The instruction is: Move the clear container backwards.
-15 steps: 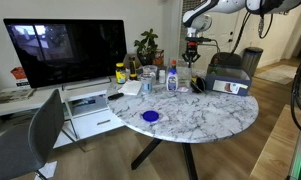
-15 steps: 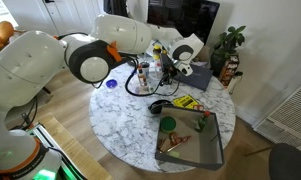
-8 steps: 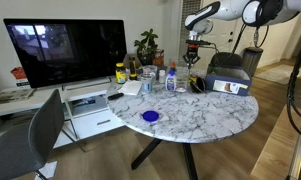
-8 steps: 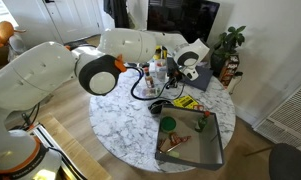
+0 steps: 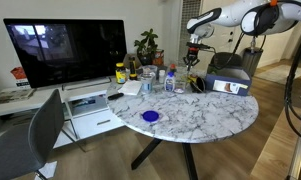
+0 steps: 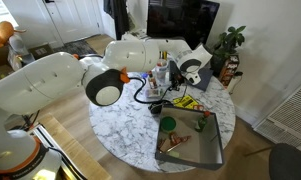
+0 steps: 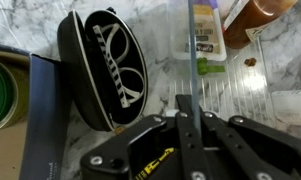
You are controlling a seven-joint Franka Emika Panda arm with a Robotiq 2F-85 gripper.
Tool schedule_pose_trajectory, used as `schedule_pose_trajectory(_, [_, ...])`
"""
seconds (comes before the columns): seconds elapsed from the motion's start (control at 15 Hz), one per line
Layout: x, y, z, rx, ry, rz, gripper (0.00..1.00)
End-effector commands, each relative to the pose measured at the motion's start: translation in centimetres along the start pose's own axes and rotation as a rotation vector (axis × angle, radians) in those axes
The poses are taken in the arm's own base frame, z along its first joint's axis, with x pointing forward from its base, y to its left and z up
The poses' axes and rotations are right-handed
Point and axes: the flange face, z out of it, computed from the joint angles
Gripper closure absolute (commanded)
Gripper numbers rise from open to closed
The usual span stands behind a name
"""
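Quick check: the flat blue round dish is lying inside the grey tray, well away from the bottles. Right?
Not quite. The flat blue round dish is well away from the bottles, but it lies on the bare marble table near its front edge, not inside the grey tray. An exterior view shows it.

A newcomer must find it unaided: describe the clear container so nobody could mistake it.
Start at the round marble table beside the big monitor and look to the cluster along its far edge. The clear container stands upright there, near the claw; unlike the yellow-capped jar, it is see-through with a bluish-white tint.
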Motion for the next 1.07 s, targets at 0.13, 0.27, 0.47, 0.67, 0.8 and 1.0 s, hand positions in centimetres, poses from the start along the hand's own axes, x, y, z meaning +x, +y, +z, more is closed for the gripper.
schedule_pose_trajectory(0.13, [0.2, -1.0, 0.0, 0.089, -0.016, 0.002, 0.99])
schedule_pose_trajectory(0.27, [0.2, -1.1, 0.3, 0.085, -0.014, 0.008, 0.70])
schedule_pose_trajectory(0.47, [0.2, -1.5, -0.2, 0.097, 0.007, 0.002, 0.49])
schedule_pose_trajectory(0.67, [-0.3, -2.4, -1.9, 0.080, 0.071, -0.029, 0.27])
schedule_pose_trajectory(0.8, [-1.2, -3.4, -3.6, 0.025, 0.142, -0.071, 0.12])
schedule_pose_trajectory(1.0, [-2.8, -4.8, -6.1, -0.076, 0.237, -0.127, 0.00])
